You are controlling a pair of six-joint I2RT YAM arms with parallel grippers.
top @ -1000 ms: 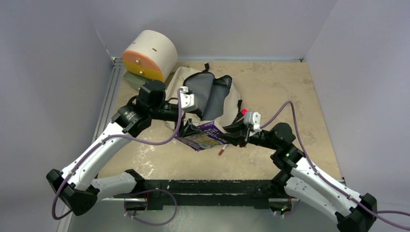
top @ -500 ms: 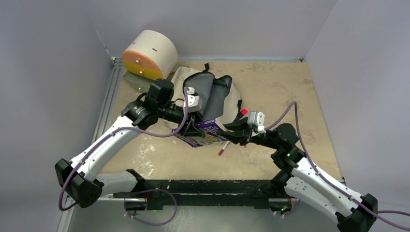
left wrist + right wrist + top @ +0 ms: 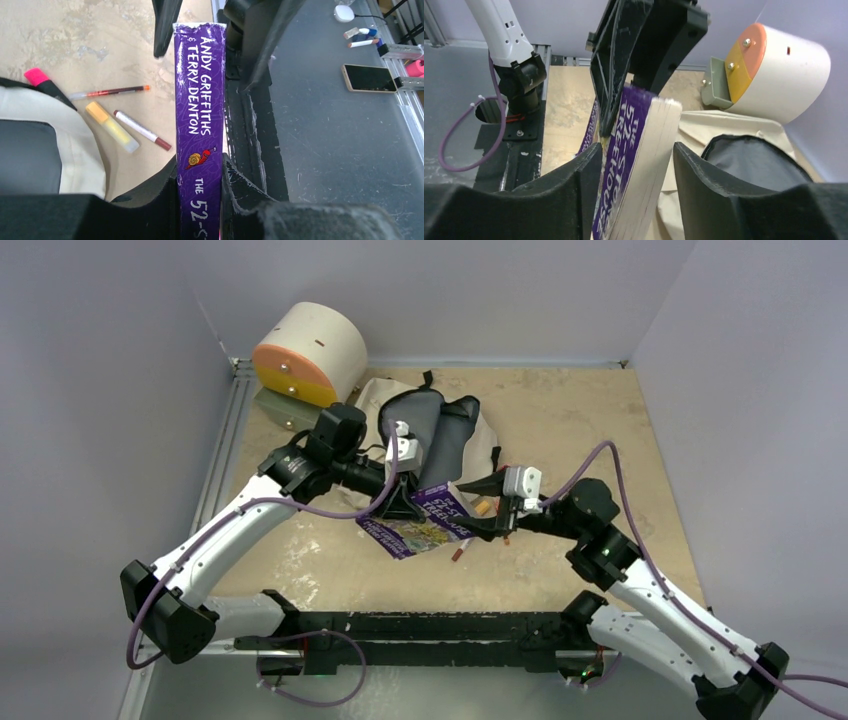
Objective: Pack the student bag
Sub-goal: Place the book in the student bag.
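The student bag (image 3: 372,400), beige with a dark grey lining, lies open at the back middle of the table; its cream fabric shows in the left wrist view (image 3: 75,145) and right wrist view (image 3: 724,130). A thick purple book (image 3: 425,520) is held on edge just in front of the bag. My left gripper (image 3: 400,502) is shut on it, fingers pressed on both covers beside the spine (image 3: 200,110). My right gripper (image 3: 478,508) is open around the book's other end (image 3: 644,150), with a gap at its right finger (image 3: 704,170).
A cream-and-orange cylindrical drawer unit (image 3: 305,355) stands at the back left, one drawer pulled out. Loose on the table by the bag lie a pink highlighter (image 3: 37,77), a yellow marker (image 3: 112,127), a white pen with a red cap (image 3: 142,131) and a thin red pen (image 3: 110,92).
My left gripper came in over the book and closed on its spine end. My right gripper, which was holding the book, opened its jaws. The book now stands less on edge.
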